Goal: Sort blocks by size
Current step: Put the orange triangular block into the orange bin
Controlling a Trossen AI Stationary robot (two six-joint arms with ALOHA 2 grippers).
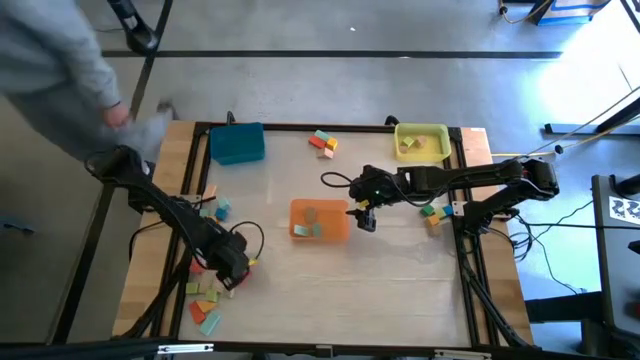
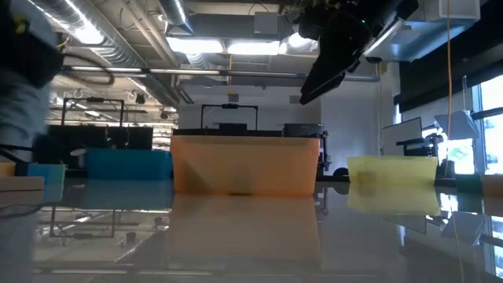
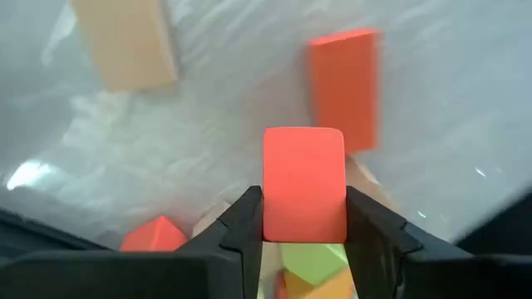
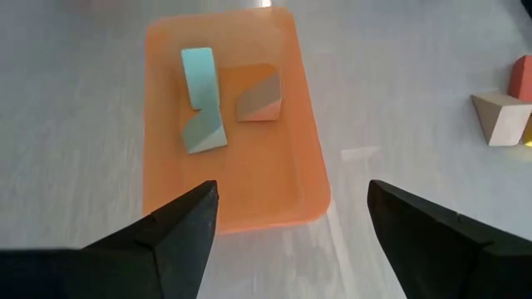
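Note:
My left gripper (image 1: pixel 238 274) is at the table's near left, over a scatter of loose blocks (image 1: pixel 205 298), and is shut on a red block (image 3: pixel 303 178). On the table beneath it lie another red block (image 3: pixel 343 87), a tan block (image 3: pixel 125 41) and a green block (image 3: pixel 312 262). My right gripper (image 4: pixel 291 199) hangs open just right of the orange tray (image 1: pixel 320 222), with nothing between its fingers. In that tray (image 4: pixel 229 208) lie two light blue blocks (image 4: pixel 199 75) and a brownish block (image 4: pixel 258 93). My left gripper pinches the red block between its two fingers, one finger (image 3: pixel 247 224) on each of two opposite side faces (image 3: pixel 274 218), at the block's end nearest the gripper. The fingers come from above, pointing steeply down. The block is lifted clear, above the blocks under it.
A blue tray (image 1: pixel 237 143) stands at the far left and a yellow tray (image 1: pixel 422 140) at the far right. More blocks (image 1: pixel 435 212) lie at the far middle (image 1: pixel 323 143) and by the right arm. A person's grey sleeve and hand (image 1: pixel 120 115) reach in at the far left corner.

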